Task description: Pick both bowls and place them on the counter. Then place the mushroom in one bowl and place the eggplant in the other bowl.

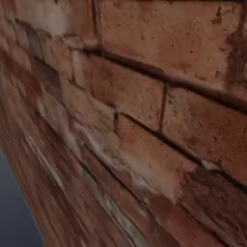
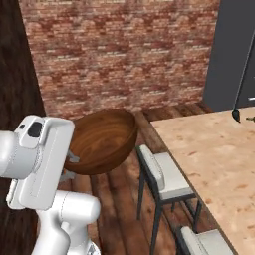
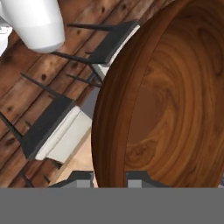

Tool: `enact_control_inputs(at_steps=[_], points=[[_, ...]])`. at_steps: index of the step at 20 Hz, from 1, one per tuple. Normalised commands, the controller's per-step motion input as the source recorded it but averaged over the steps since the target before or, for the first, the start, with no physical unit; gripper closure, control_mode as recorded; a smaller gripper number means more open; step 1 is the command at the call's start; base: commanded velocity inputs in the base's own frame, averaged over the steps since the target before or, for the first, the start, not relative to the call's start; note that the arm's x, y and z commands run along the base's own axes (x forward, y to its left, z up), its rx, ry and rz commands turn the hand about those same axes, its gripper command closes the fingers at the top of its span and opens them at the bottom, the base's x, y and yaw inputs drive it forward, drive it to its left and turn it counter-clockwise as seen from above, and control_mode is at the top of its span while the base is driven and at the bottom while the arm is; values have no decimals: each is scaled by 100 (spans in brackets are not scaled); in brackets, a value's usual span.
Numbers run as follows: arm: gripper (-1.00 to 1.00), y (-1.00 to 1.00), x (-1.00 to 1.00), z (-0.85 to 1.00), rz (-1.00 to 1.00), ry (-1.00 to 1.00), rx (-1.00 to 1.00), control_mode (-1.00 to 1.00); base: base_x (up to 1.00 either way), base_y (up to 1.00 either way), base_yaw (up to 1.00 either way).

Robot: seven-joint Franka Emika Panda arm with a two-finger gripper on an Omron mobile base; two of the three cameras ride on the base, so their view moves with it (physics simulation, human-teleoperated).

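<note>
My gripper (image 3: pixel 109 177) is shut on the rim of the glossy reddish-brown wooden bowl (image 3: pixel 175 100); one fingertip (image 3: pixel 81 177) is outside the wall and the other inside. In the right base view the bowl (image 2: pixel 104 139) hangs tilted in the air above the plank floor, left of the tan counter (image 2: pixel 214 154), and the hand hides most of the gripper (image 2: pixel 72 167). A tiny blackish lump, the eggplant (image 2: pixel 236 115), lies at the counter's far end. The mushroom and the other bowl are out of view.
Two white-seated chairs (image 2: pixel 164 174) (image 2: pixel 201 241) stand along the counter's left edge, below and right of the bowl; they show as chairs (image 3: pixel 57 127) under the hand. A brick wall (image 1: pixel 125 120) is close on the left and across the back. A dark grey cupboard (image 2: pixel 234 55) stands at the far right.
</note>
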Motion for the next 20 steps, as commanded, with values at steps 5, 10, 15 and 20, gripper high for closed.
enact_control_inputs(at_steps=[5,10,15,20], points=[[100,0,0,0,0,0,0,100,71,56,-50],[100,0,0,0,0,0,0,100,68,62,-49],[100,0,0,0,0,0,0,100,70,59,-49],[100,0,0,0,0,0,0,100,67,60,-50]])
